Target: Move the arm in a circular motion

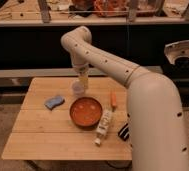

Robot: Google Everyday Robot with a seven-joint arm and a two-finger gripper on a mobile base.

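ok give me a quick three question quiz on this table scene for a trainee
1. Multiple choice: where does the gripper hang over the wooden table?
A) near the back edge, by the clear cup
B) at the front left corner
C) at the front right corner
2. True or false: the blue sponge lies inside the orange bowl.
3. Fill in: the arm comes in from the picture's ____ side.

Key: 1 A; 2 false, the sponge lies on the table to the picture's left of the bowl; 3 right.
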